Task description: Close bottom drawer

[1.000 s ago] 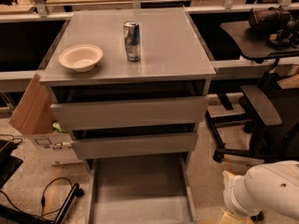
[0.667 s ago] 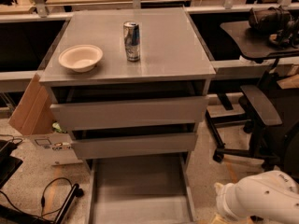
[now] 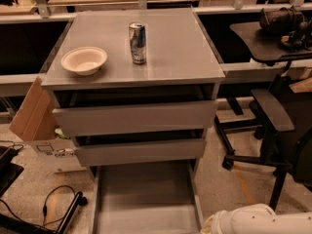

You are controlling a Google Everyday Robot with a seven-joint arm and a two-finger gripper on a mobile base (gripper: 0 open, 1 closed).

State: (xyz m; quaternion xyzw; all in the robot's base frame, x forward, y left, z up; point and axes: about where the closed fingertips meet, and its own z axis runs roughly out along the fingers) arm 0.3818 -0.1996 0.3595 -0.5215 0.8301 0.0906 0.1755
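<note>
Gripper only just in shot right now, so how wide it stands or whether it has hold of anything, I cannot tell. Most of what we get is the robot's smooth white arm [image 3: 258, 221], low beyond the worktop's front right corner, just beside the drawer's right rail and not visibly touching it.

And the target, the wide shallow grey bottom drawer [image 3: 146, 199], is hanging well out past the front edge of the grey cabinet worktop [image 3: 185, 57], tray floor bare and fully exposed. Above it, the grey middle drawer [image 3: 139, 151] and the taller-fronted grey top drawer [image 3: 134, 118] sit tucked in close under that front edge.

Up top, a shallow cream bowl [image 3: 84, 60] rests near the left edge, and a silver-and-blue drink can [image 3: 137, 43] stands upright around the middle.

Progress check: by my reading, nothing is done yet. The whole push remains: get onto the low front panel, then drive the tray back under the front edge until it sits flush.
</note>
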